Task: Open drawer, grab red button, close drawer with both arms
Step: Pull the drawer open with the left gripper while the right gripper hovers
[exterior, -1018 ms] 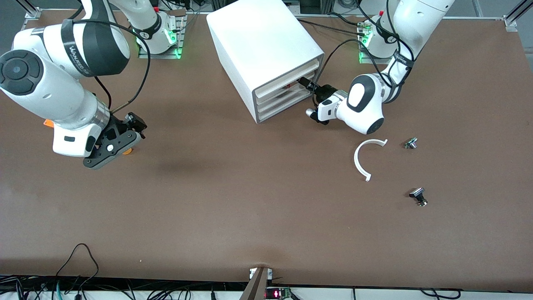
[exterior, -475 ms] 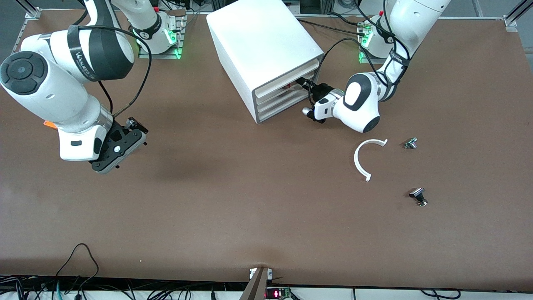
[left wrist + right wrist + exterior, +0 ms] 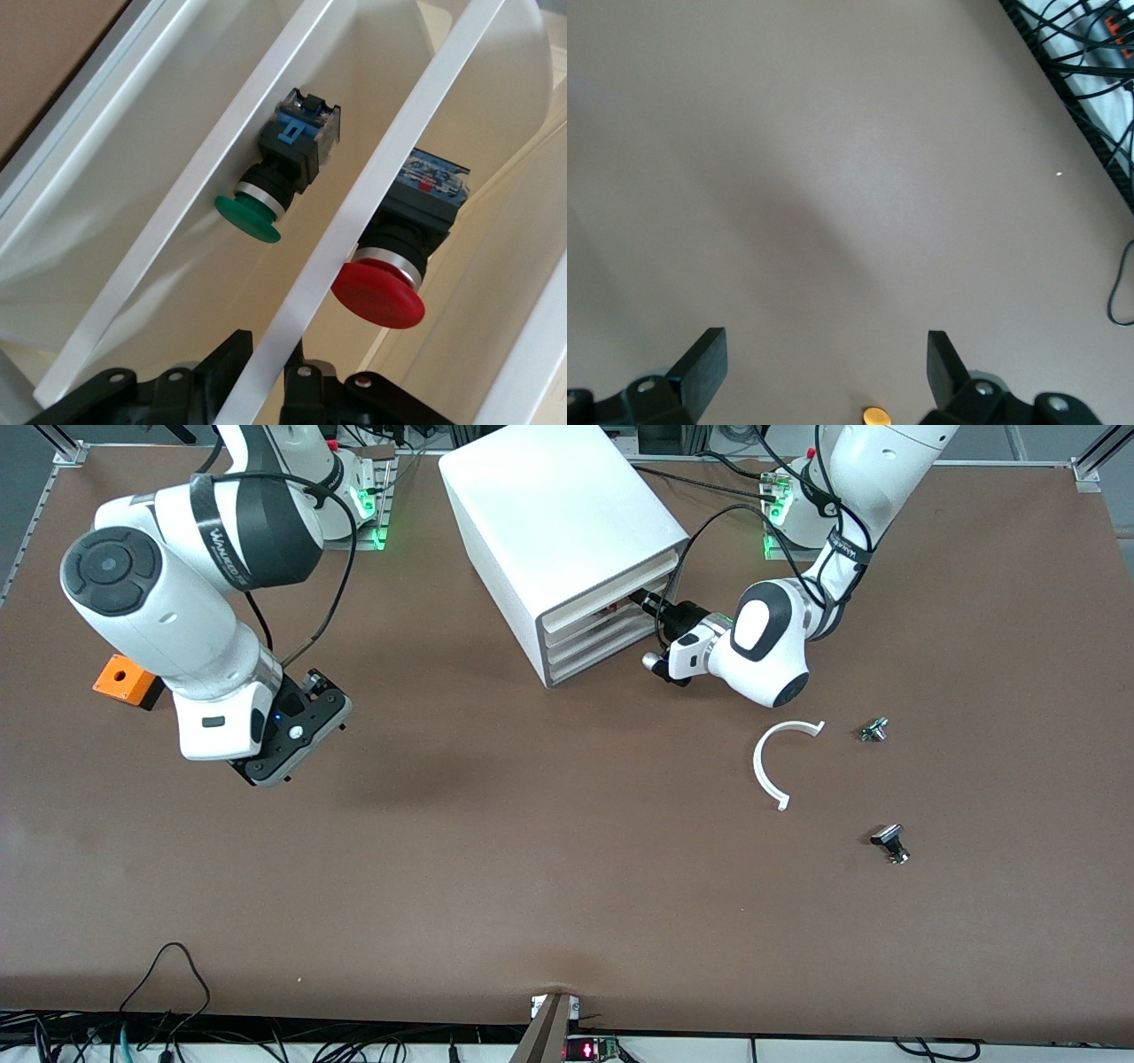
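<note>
From the front, the left claw (image 3: 645, 600) is at the top drawer (image 3: 611, 607) of the white cabinet (image 3: 554, 522). The right claw (image 3: 292, 731) hangs over the brown surface (image 3: 532, 850).

The left wrist view shows the left claw closing on the drawer's white lip (image 3: 292, 328). The red button (image 3: 394, 266) lies inside, beside a green button (image 3: 275, 186).

The right wrist view shows the right claw's fingers (image 3: 704, 359) spread wide, holding nothing.

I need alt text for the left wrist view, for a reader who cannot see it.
The left pincer is closing on the white front lip of a drawer. Past the lip, inside the cabinet, lie a red-capped button and a green-capped button.
</note>
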Motion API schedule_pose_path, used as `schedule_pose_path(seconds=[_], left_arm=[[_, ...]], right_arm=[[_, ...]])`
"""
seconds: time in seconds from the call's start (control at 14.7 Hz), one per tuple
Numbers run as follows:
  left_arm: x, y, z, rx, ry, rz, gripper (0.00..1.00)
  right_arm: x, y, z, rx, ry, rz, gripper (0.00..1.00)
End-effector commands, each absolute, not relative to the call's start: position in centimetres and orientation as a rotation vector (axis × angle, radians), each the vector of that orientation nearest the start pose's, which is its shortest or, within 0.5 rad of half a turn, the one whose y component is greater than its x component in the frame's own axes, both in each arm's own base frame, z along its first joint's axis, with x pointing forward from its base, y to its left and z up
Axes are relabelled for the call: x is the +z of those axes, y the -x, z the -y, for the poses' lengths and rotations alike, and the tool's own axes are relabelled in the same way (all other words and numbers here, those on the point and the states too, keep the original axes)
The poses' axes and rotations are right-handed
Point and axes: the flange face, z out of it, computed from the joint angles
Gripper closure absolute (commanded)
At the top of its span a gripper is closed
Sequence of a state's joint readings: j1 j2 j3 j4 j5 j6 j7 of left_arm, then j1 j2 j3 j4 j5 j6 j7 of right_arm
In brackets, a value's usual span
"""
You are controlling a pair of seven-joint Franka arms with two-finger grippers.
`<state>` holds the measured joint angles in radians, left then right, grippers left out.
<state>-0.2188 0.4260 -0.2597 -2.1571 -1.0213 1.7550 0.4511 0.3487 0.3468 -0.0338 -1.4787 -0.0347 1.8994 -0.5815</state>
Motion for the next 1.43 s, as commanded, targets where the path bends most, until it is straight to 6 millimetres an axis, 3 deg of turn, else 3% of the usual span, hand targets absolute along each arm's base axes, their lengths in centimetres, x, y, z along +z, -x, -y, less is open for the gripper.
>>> schedule_pose_path(seconds=[0.0,0.14,0.54,0.75,0.88,0.95,1.02,1.09,1.15,1.36], left_arm=[[20.6,-41.2,29.0,-0.877,-2.03,0.263,1.0],[20.6,-42.1,28.2,-0.852,-2.043,0.238,1.0],[21.9,-48.0,23.2,-0.707,-2.107,0.158,1.0],[23.0,-50.7,21.9,-0.61,-2.147,0.142,1.0],[23.0,-51.5,21.3,-0.564,-2.201,0.149,1.0],[22.9,-51.9,20.9,-0.538,-2.226,0.148,0.96],[23.0,-52.5,20.2,-0.506,-2.239,0.133,0.7],[23.5,-53.1,19.8,-0.487,-2.238,0.119,0.08],[23.9,-53.5,19.3,-0.47,-2.236,0.112,0.0],[25.8,-55.5,17.6,-0.405,-2.249,0.092,0.0]], right_arm=[[48.5,-64.1,-22.2,-0.118,2.852,1.438,0.0],[48.5,-63.9,-23.3,-0.135,2.842,1.459,0.0],[47.3,-64.3,-24.3,-0.158,2.832,1.473,0.0],[47.5,-63.6,-26.4,-0.172,2.808,1.512,0.0],[47.3,-64.3,-27.2,-0.255,2.784,1.531,0.0],[47.3,-64.1,-28.6,-0.295,2.756,1.553,0.0],[47.4,-63.4,-30.4,-0.306,2.715,1.594,0.0],[47.4,-62.6,-32.0,-0.309,2.681,1.632,0.0],[47.3,-61.8,-33.8,-0.307,2.648,1.672,0.0],[46.7,-60.4,-38.3,-0.316,2.477,1.903,0.0]])
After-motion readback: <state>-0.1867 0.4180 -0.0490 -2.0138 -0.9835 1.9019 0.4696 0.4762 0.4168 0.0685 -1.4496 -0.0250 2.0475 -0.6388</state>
